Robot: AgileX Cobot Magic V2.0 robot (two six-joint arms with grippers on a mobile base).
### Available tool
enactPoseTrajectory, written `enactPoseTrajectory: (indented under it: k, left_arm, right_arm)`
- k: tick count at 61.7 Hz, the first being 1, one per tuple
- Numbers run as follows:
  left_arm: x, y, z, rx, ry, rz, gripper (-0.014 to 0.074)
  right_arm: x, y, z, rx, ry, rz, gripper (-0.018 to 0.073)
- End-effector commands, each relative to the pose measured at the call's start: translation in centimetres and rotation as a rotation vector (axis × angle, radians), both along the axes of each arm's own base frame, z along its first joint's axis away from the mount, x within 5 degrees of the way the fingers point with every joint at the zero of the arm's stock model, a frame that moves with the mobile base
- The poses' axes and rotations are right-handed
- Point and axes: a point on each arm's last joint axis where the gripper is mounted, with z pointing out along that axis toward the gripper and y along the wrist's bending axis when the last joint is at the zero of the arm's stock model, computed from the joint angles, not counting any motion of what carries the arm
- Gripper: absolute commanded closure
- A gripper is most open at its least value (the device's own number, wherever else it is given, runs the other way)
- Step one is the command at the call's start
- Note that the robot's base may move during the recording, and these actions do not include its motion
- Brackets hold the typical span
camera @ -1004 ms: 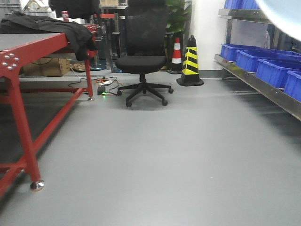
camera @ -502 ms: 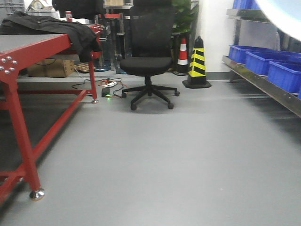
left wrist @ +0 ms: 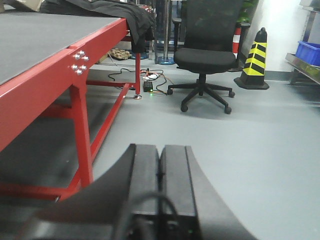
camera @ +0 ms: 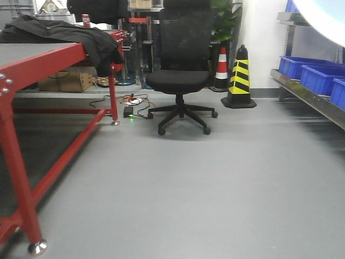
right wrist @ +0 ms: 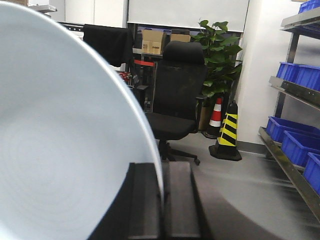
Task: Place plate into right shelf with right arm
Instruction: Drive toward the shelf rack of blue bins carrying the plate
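The white plate fills the left of the right wrist view, held on edge. My right gripper is shut on the plate's rim, one black finger on each side. A blurred white edge of the plate shows at the top right of the front view. The right shelf, a steel rack with blue bins, runs along the right wall; it also shows in the right wrist view. My left gripper is shut and empty, held higher than the top of the red table.
A red-framed table with a black jacket stands on the left. A black office chair is ahead in the middle. A yellow-black cone and a red-white cone stand by the far wall. Cables lie on the floor.
The whole view has swung left: the chair, cones and shelf have shifted right in the front view and the shelf shows less. The plate stays held at top right.
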Motion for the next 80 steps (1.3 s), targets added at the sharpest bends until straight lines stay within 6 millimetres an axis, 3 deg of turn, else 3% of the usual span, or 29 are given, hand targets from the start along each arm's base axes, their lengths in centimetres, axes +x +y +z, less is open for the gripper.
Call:
enactPoseTrajectory:
  k: [1, 80]
  left_arm:
    - [-0.08, 0.1, 0.52, -0.018, -0.089, 0.009, 0.0724]
    - [-0.08, 0.1, 0.52, -0.018, -0.089, 0.009, 0.0724]
  right_arm:
    - [-0.3, -0.15, 1.84, 0.011, -0.12, -0.015, 0.0505]
    - [-0.3, -0.15, 1.84, 0.011, -0.12, -0.015, 0.0505]
